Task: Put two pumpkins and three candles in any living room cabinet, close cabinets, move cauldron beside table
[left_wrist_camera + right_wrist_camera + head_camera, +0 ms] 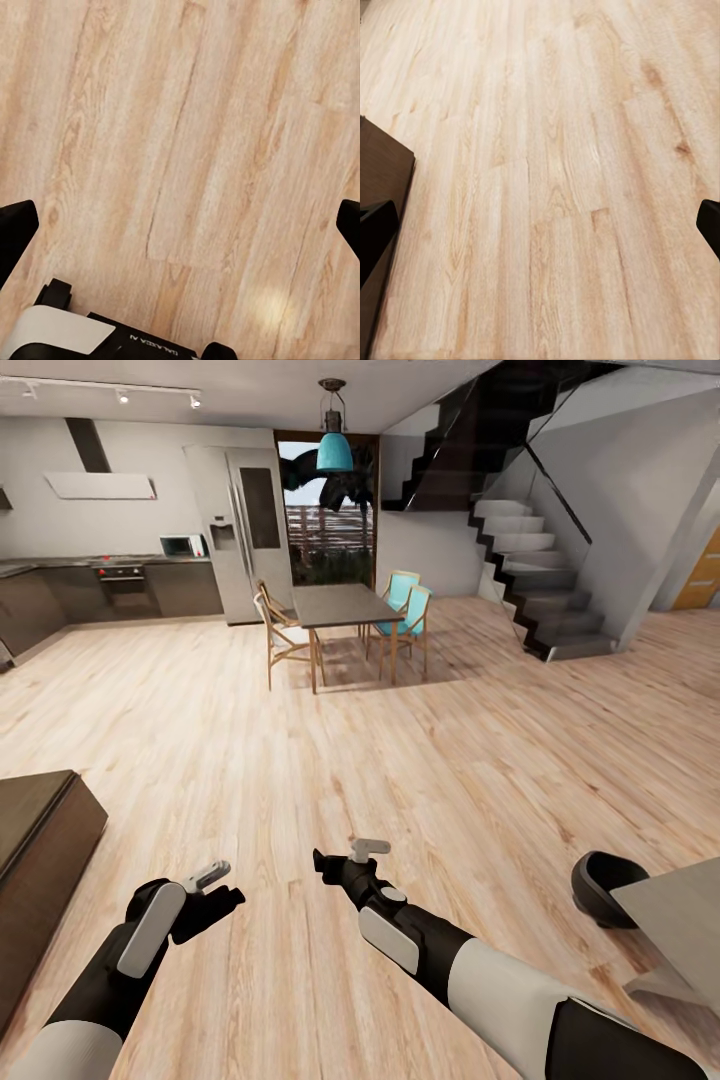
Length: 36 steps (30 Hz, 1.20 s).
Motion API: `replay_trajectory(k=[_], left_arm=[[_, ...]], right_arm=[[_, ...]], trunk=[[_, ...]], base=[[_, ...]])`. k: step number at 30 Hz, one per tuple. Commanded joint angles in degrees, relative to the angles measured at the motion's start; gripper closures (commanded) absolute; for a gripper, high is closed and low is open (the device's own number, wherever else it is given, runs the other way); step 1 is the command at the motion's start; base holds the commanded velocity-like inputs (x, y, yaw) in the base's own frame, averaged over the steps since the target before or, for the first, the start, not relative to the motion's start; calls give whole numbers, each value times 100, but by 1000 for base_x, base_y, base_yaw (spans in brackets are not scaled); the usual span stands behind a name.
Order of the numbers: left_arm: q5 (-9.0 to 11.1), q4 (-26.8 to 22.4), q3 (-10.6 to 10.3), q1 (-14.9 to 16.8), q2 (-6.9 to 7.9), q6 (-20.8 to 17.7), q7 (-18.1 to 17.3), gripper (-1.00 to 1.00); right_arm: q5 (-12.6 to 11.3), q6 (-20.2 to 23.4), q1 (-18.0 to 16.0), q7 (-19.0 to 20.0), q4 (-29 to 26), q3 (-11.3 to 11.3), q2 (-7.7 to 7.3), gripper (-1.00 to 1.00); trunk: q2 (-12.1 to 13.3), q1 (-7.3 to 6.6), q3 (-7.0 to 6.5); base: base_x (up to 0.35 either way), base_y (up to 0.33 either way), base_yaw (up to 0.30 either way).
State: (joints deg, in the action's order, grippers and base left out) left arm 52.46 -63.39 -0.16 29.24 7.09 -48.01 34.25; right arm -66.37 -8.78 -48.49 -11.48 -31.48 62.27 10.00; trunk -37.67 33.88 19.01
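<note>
Head view: one cauldron [603, 885] sits on the floor [300, 780], touching or just beside the one table [680, 925] corner at far right; that step looks done. One cabinet [40, 860] end stands at left, its front hidden. Pumpkins seen: zero. Candles seen: zero. Their storage cannot be judged. Left gripper [218, 890] and right gripper [345, 857] hold nothing.

Left wrist view: fingers [15, 232] spread wide over bare floor.

Right wrist view: fingers [375, 232] spread wide; cabinet corner nearby.
</note>
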Motion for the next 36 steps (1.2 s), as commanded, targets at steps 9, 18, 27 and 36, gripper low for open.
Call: replay_trajectory(k=[9,18,27,36], left_arm=[[69,-2,0,3,4,-59,48,-100],[63,2,7,3,11,-60,47,-100],[65,2,7,3,11,-60,47,-100],[67,2,2,3,11,-60,47,-100]], right_arm=[[-60,-45,-11,-29,2,48,0,-100],[-60,-45,-11,-29,2,48,0,-100],[-60,-52,-11,-29,2,50,0,-100],[-60,-54,-11,-29,2,57,0,-100]], trunk=[[-370,200,91],[-731,398,172],[-1092,595,254],[-1453,793,336]], base=[[0,0,0],[0,0,1],[0,0,49],[0,0,62]])
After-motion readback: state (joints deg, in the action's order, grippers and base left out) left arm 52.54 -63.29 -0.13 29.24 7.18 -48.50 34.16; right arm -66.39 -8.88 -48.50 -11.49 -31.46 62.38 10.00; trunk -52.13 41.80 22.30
